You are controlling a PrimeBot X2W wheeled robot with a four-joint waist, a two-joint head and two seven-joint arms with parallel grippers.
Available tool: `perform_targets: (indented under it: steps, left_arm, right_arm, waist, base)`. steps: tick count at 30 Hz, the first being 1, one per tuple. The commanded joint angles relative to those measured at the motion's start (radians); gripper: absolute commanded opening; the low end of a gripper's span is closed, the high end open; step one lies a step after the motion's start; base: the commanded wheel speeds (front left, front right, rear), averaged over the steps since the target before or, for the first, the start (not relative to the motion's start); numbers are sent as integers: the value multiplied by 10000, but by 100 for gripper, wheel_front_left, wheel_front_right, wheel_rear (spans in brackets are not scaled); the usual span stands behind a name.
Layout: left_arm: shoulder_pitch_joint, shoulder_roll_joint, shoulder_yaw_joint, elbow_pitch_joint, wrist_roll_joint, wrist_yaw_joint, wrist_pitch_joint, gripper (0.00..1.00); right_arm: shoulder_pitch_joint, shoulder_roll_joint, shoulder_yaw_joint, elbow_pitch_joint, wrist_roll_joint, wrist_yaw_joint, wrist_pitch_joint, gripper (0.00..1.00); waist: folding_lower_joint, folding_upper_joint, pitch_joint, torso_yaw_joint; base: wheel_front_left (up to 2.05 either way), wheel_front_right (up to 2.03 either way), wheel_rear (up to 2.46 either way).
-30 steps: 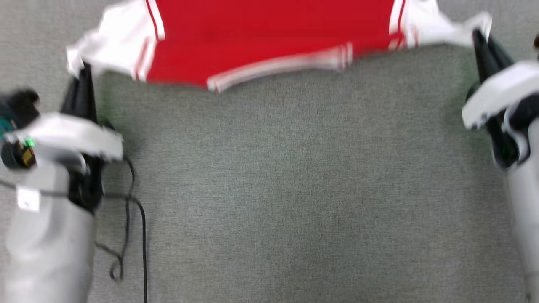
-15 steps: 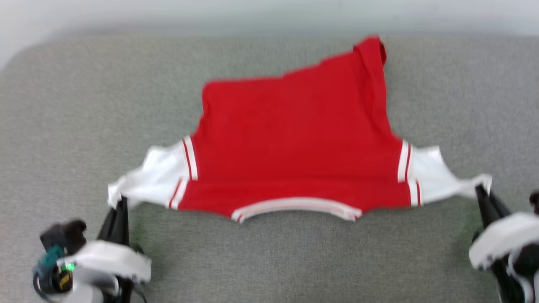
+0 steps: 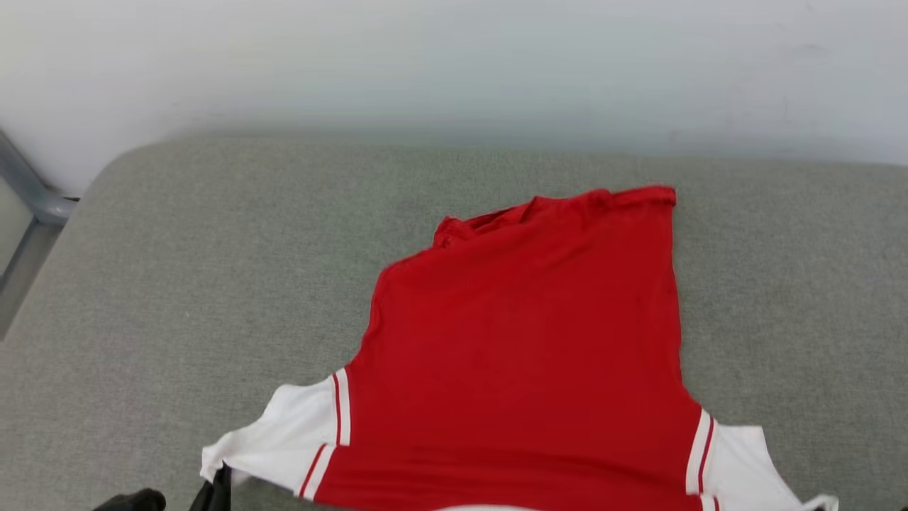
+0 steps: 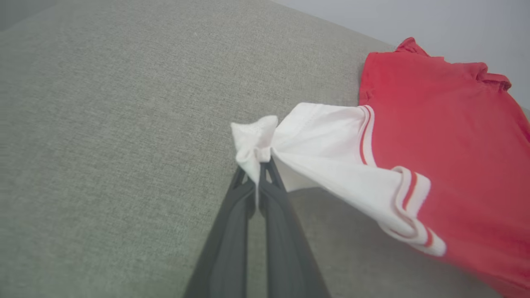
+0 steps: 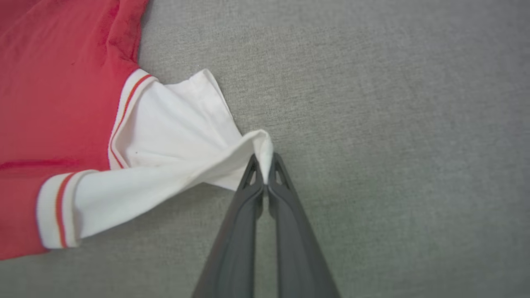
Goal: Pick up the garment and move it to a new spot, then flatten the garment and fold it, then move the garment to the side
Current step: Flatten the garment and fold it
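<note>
Held the red shirt [image 3: 525,341] by both white sleeves, left gripper [image 4: 260,165] pinched tight on one tip, right gripper [image 5: 265,165] pinched tight on the other. Had it lying over the middle of the grey cushion [image 3: 177,284], sleeves toward the near edge, rumpled hem [image 3: 553,206] toward the far edge. Called, by the look of it, for the right gripper to let go of its sleeve, then move up toward that rumpled hem.
</note>
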State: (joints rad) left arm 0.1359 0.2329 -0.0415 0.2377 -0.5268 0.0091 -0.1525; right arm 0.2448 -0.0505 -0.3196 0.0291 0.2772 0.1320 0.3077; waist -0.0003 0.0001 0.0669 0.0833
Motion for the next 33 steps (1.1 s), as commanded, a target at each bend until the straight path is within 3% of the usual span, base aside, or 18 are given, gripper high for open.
perform_targets:
  steps: [1, 3, 4, 5, 6, 7, 15, 20, 25, 26, 33]
  left_arm:
    - [185, 100, 81, -115, -28, 107, 22, 0]
    - [384, 166, -63, -291, 98, 94, 138, 0]
    - [431, 161, -132, -395, 109, 51, 167, 0]
    - [450, 157, -234, -488, 163, 24, 218, 0]
    - [467, 130, -318, -576, 181, 0, 256, 0]
    - [450, 88, -384, -663, 198, -19, 301, 0]
    - [-10, 28, -793, -1184, 427, -38, 324, 0]
    - [-471, -2, -926, -1585, 588, -14, 177, 0]
    - [-1112, -97, -1136, -1956, 758, -102, -19, 0]
    - [-1529, -184, -1331, -2133, 852, -202, -157, 0]
    - [-2214, -445, -1712, -2448, 999, -395, -456, 0]
  right_arm:
    - [298, -23, -58, -116, -97, -24, 65, 0]
    - [618, -21, 94, -172, -83, -24, 203, 0]
    - [697, -19, 191, -234, -178, -23, 235, 8]
    - [736, -18, 278, -293, -228, -23, 228, 26]
    - [732, -16, 393, -344, -242, -23, 180, 79]
    - [659, -16, 468, -399, -219, -21, 100, 100]
    - [-918, -8, 135, -447, -227, -15, -1731, 100]
    - [-2874, -172, -78, 161, -572, -15, -1801, 100]
    - [-5241, -795, -80, 1649, -485, -15, -1094, 100]
    - [-6707, -1223, -141, 2681, -344, -15, -267, 100]
    - [-9457, -2119, 276, 4660, -438, -15, 2435, 100]
  waist:
    - [3, -1, -187, 65]
    - [3, -1, -282, 77]
    - [3, -1, -295, 70]
    - [3, -1, -306, 63]
    - [3, -1, -315, 57]
    - [3, -1, -316, 55]
    - [3, -1, -56, 190]
    - [3, -1, 646, 360]
    - [3, -1, 1604, 702]
    - [3, -1, 2173, 986]
    - [3, -1, 3134, 1574]
  base:
    - [0, 0, 0]
    - [0, 0, 0]
    - [0, 0, 0]
    - [0, 0, 0]
    - [0, 0, 0]
    - [0, 0, 0]
    - [0, 0, 0]
    - [0, 0, 0]
    - [0, 0, 0]
    - [0, 0, 0]
    - [0, 0, 0]
